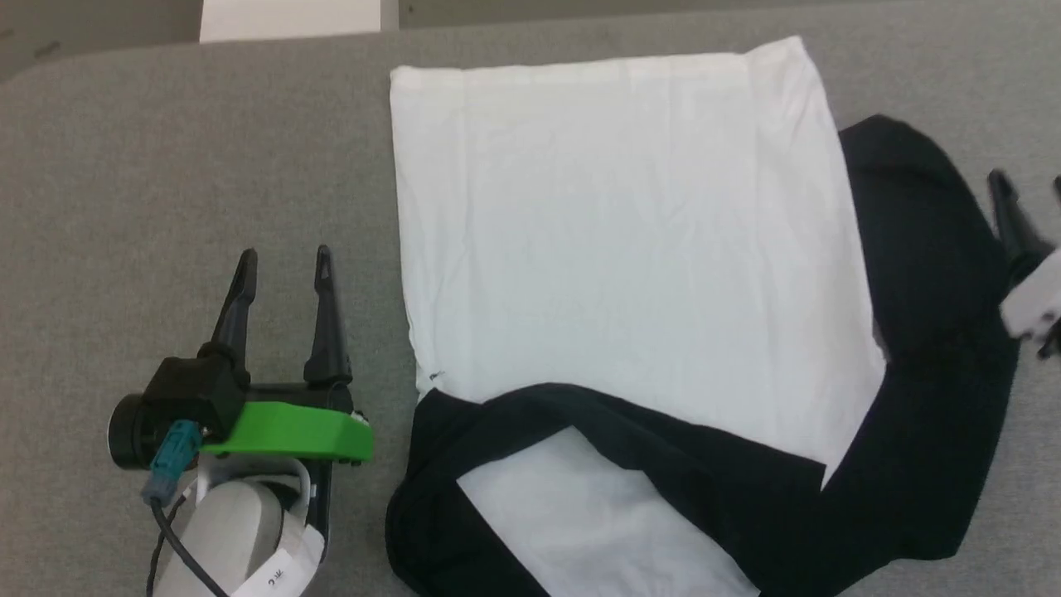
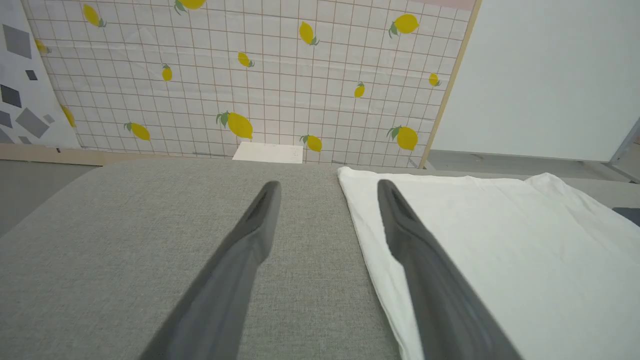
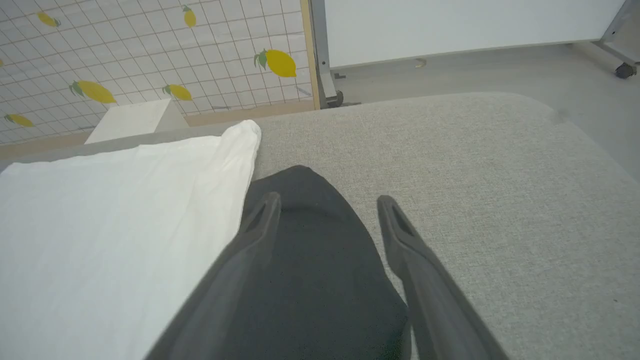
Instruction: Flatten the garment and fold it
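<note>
At the lower left of the head view the left jaws, on the left arm [image 1: 232, 531], hang well up over the bare bench [image 1: 166, 149]. They are released and hold nothing. They stand just beside the left edge of the garment [image 1: 622, 224], apart from it. I judge they are parked there, out of the way, because this side needs no pull now.

The garment lies in the middle of the bench, plain white side up, with the shoulders near the robot and the hem far. At the lower middle the folded sleeve [image 1: 663, 448] crosses the white body as a slanted black band, so this side seems already turned in. The free sleeve [image 1: 928, 249] spreads on the bench at the right of the frame, not yet folded.

The right jaws show blurred at the right edge, also released. In the right wrist view the fingers [image 3: 257, 225] stand astride the outer edge of the free sleeve, one over black cloth, one over bench. Whether they touch the cloth I cannot tell. This placing, I think, prepares a pinch to bring the sleeve over the body.

Beyond the bench stand a white box [image 2: 267, 152] and a wall [image 2: 250, 75] with lemons.
</note>
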{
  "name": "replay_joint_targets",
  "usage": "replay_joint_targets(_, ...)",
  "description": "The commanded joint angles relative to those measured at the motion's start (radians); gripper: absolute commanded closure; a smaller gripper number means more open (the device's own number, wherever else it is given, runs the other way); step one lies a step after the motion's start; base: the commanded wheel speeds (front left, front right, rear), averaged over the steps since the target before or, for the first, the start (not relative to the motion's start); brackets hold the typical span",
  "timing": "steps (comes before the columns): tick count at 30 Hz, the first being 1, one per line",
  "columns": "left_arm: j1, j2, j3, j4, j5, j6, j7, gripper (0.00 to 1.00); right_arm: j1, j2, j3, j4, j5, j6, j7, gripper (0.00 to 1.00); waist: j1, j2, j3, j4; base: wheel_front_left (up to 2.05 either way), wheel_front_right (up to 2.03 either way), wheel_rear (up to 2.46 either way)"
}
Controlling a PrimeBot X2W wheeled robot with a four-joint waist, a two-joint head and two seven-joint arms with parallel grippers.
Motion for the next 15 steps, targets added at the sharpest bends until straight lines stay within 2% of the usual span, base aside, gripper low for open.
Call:
replay_joint_targets(1,0.004,-0.01,0.011,-0.011,0.016,-0.009,-0.005,0.0,-0.048,-0.017,0.005,0.035,0.008,-0.002,0.02,0.0,0.0,0.0,0.078,0.036,0.0,0.0,0.0)
replay_joint_targets(9,-0.033,-0.059,0.074,-0.071,0.082,-0.04,-0.005,0.0,-0.283,-0.131,0.089,0.21,0.025,-0.002,0.164,0.0,0.0,0.0,0.217,0.093,0.0,0.0,0.0)
replay_joint_targets(15,-0.045,-0.086,0.115,-0.076,0.109,-0.073,-0.005,0.0,-0.36,-0.174,0.177,0.278,0.035,-0.002,0.255,0.0,0.0,0.0,0.254,0.116,0.0,0.0,0.0)
